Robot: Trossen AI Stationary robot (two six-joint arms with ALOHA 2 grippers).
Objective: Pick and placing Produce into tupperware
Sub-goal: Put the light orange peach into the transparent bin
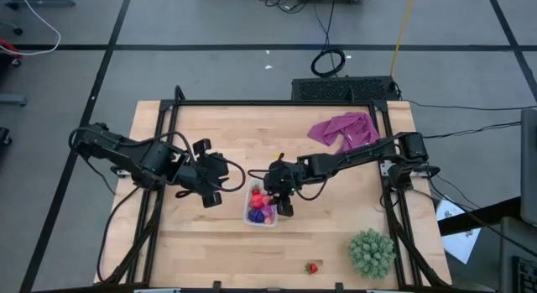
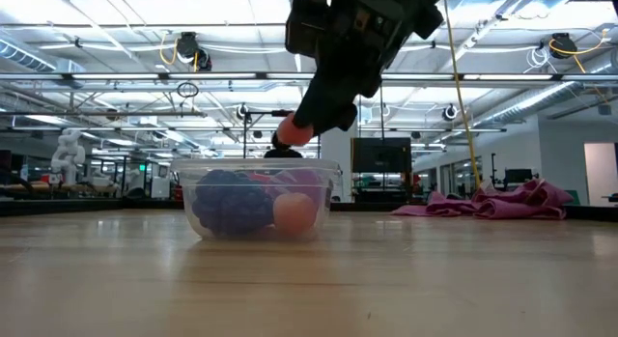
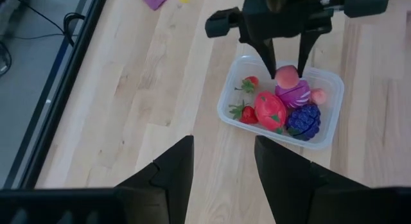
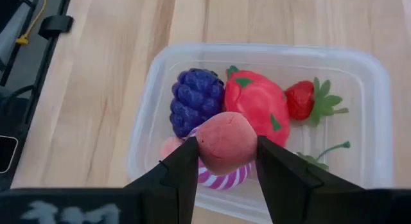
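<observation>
One worktop [image 1: 336, 234] is carrying one cloth [image 1: 344, 129], one spiky plant [image 1: 372, 253] and one tub [image 4: 359, 63]; the right tool [image 4: 225, 161] is gripping one peach [image 4: 226, 142] above the tub; the left tool [image 3: 221, 161], beside it, is sitting narrowly parted, empty; the tub is holding one tomato [image 4: 255, 102], one grape bunch [image 4: 194, 99], two strawberries [image 4: 302, 99]; one strawberry [image 1: 312, 267] is lying apart.

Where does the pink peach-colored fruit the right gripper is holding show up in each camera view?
High view: at the right gripper's fingertips, above the tupperware.
Low view: the pink fruit hangs just above the tupperware rim, upper center.
Left wrist view: it sits between the far gripper's fingers.
Right wrist view: center, clamped.
Shared landmark: the tupperware.
</observation>
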